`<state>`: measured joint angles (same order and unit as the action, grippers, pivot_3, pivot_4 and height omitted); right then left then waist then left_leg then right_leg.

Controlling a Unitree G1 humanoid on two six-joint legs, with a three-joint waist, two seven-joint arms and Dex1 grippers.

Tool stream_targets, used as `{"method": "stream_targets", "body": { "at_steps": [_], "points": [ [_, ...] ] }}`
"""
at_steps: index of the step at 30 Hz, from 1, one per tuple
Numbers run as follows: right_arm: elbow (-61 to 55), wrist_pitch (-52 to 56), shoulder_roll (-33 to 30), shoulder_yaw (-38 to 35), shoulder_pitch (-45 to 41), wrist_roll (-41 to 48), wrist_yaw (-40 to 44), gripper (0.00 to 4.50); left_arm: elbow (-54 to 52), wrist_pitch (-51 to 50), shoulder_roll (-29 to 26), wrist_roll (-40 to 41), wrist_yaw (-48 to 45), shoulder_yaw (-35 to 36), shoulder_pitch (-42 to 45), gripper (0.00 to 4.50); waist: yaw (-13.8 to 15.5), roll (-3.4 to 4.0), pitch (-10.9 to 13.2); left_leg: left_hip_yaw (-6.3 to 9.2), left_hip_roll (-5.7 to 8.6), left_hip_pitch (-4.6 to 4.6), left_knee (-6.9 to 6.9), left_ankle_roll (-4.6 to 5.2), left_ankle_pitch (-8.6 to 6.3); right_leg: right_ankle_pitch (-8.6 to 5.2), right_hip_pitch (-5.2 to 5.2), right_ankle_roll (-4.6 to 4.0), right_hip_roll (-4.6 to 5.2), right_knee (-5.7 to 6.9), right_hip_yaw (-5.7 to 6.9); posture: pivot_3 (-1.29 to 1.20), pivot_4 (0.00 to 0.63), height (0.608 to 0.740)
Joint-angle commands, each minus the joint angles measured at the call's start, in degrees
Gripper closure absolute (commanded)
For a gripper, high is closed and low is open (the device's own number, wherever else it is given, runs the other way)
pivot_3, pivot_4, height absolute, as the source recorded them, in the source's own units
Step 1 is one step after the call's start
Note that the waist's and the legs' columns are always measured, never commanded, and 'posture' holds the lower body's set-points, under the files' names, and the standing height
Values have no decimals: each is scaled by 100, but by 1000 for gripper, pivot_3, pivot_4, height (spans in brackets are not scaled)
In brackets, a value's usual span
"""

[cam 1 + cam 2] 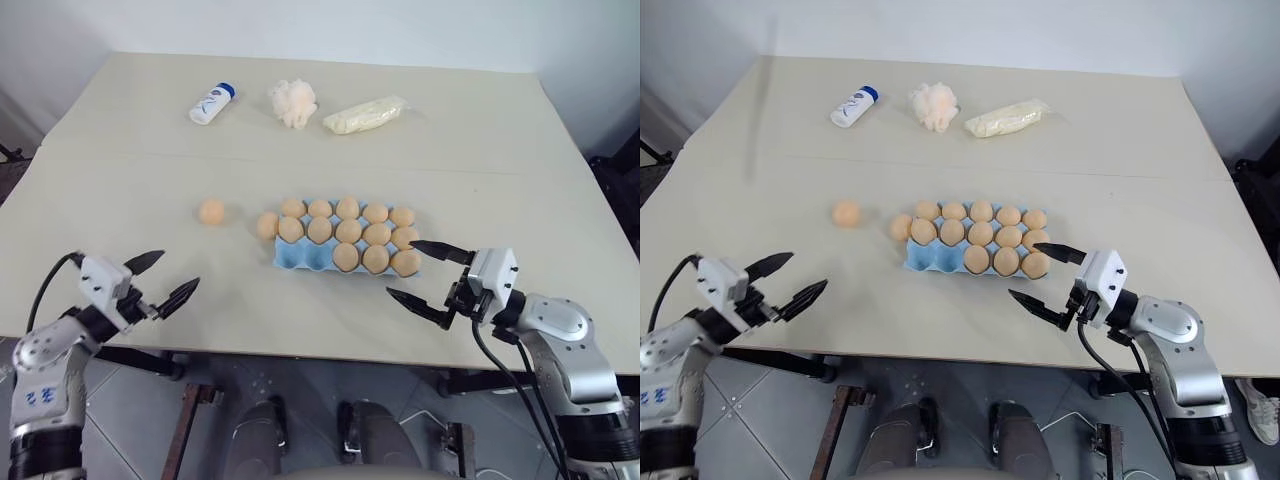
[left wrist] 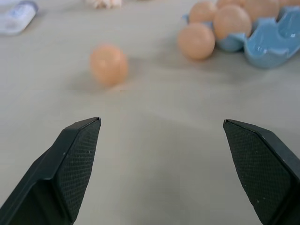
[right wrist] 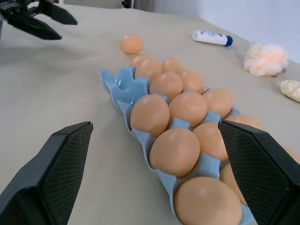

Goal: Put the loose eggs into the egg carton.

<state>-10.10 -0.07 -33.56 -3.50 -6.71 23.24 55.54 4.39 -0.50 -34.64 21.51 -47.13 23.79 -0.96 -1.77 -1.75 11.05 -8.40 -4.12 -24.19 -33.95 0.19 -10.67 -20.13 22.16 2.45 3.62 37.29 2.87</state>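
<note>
Nearly there: the egg carton, mid-table, holds thirteen eggs, with two cups bare at its near-left corner. Two loose eggs remain: one egg touching the carton's left end, another egg well apart, further left. By my count, two eggs for two cups. The left gripper hangs near-left of the carton, jaws wide, empty. The right gripper hovers off the carton's near-right corner, jaws wide too, holding nothing.
</note>
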Motion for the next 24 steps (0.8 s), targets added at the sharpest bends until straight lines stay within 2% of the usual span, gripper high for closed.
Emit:
{"method": "stream_targets", "body": {
  "at_steps": [1, 5, 7, 9, 14, 24],
  "points": [
    [101, -178, 0, -9, -101, 3, 126, 0, -365, -45, 30, 164, 154, 36, 95, 92, 27, 0, 0, 0, 0, 0, 1, 0, 0, -2, 1, -4, 1, 0, 2, 0, 150, 740],
    [218, -258, -6, -32, -121, -28, 154, 0, -305, -471, 116, 264, 288, -289, 669, 92, 26, 0, 0, -1, 3, -4, 1, 0, 0, -24, 0, -44, 5, -2, 2, 0, 150, 740],
    [260, -297, -14, -39, -116, -39, 166, 0, -156, -619, 200, 195, 312, -554, 1089, 92, 26, 0, 0, -2, 4, -4, 1, 0, 0, -15, -2, -29, 5, -3, 2, 0, 150, 740],
    [286, -325, -16, -31, -117, -59, 161, 0, 119, -724, 334, 75, 320, -853, 1553, 92, 21, 0, 0, -4, 5, -4, 1, 0, 0, 13, -2, 22, 4, -3, 3, 0, 150, 740],
    [231, -390, -10, -31, -46, -128, 101, 0, 1122, -645, 726, -365, 494, -1477, 2667, 92, 9, -1, 0, -11, 7, -4, 1, 7, 5, 15, 2, 26, -5, 1, 0, 0, 150, 740],
    [8, -419, -34, -152, 167, -145, -96, 0, 2356, -83, 1231, -803, 927, -1699, 3478, 92, 20, -4, 2, -18, 4, -9, -17, 21, 21, 16, 16, 31, -16, 23, -4, 0, 150, 740]
  ]
}}
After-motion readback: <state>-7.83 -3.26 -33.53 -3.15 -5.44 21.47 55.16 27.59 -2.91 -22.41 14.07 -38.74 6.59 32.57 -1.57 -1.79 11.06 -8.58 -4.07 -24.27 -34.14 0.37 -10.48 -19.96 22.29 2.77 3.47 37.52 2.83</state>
